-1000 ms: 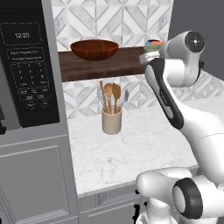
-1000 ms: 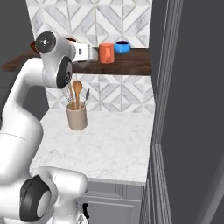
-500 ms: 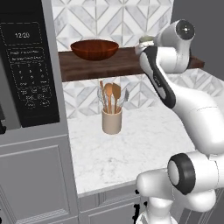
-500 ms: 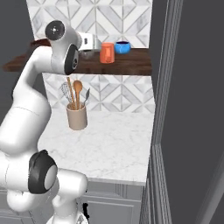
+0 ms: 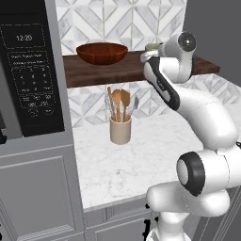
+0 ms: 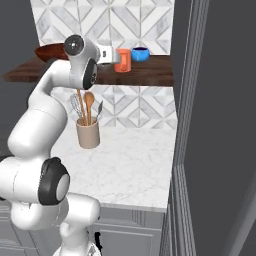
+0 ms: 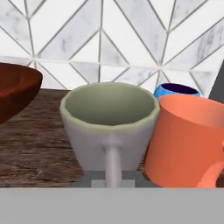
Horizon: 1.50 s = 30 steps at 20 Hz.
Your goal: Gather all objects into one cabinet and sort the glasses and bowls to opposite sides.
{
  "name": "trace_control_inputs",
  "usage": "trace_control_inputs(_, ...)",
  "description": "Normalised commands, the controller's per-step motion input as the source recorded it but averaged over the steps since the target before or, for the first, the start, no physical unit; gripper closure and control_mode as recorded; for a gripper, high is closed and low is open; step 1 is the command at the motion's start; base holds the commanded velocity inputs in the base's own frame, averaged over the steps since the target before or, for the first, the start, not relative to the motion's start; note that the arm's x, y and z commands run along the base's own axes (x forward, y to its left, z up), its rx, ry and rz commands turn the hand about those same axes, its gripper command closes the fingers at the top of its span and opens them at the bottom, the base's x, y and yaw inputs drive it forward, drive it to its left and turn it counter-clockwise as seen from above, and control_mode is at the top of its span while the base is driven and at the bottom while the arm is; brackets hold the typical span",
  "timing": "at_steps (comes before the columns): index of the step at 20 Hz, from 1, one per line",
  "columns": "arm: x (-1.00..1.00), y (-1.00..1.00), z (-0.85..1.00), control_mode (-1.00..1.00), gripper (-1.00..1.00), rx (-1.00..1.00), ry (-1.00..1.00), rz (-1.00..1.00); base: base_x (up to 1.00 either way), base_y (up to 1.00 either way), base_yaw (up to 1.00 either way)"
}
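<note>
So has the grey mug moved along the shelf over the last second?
Yes. In the right base view the grey mug, held by the gripper, has moved right along the shelf, closing on the orange mug.

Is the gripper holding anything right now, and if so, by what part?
Yes: the gripper is shut on the grey mug, pinching its handle, which faces the hand camera. The mug sits beside the orange mug.

glossy white rounded arm (image 5: 202, 110) segments; dark grey round joint caps; black band along the forearm
</note>
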Motion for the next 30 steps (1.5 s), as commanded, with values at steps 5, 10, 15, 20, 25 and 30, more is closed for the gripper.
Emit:
trace_control_inputs(5,0.38,0.0,-0.25,-1.0,1.0,0.0,-0.02,0.0,0.0,0.0,0.0)
trace_control_inputs(10,0.34,0.0,-0.15,-1.0,1.0,0.0,0.01,0.0,0.0,0.0,0.0)
trace_control_inputs(15,0.1,0.0,0.17,-1.0,1.0,0.0,0.11,0.0,0.0,0.0,0.0)
trace_control_inputs(20,0.03,0.0,0.4,-1.0,1.0,0.0,0.01,0.0,0.0,0.0,0.0)
trace_control_inputs(25,0.06,0.0,0.03,-1.0,1.0,0.0,0.0,0.0,0.0,0.0,0.0)
trace_control_inputs(30,0.01,0.02,-0.15,-1.0,1.0,0.0,-0.03,0.0,0.0,0.0,0.0)
